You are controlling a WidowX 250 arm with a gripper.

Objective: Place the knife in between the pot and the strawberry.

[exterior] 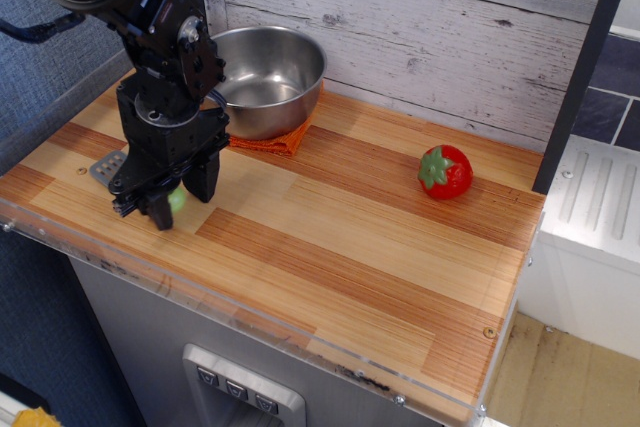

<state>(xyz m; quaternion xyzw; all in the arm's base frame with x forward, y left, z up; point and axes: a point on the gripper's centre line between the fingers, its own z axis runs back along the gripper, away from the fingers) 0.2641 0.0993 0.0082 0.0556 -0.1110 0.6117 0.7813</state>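
The knife lies near the front left of the wooden counter. Its grey slotted blade [108, 167] points left and its lime-green handle [177, 199] shows only as a sliver. My gripper [180, 198] reaches down over the handle with one finger on each side, closed against it. The knife still rests on the counter. The shiny steel pot [265, 72] stands behind the gripper at the back left. The red strawberry [446, 171] with its green cap sits far to the right, with bare wood between it and the pot.
An orange cloth [270, 139] lies under the pot. A whitewashed plank wall [430, 17] runs along the back. The counter's front edge has a clear plastic lip [250, 319]. A dark post [585, 67] stands at the right edge.
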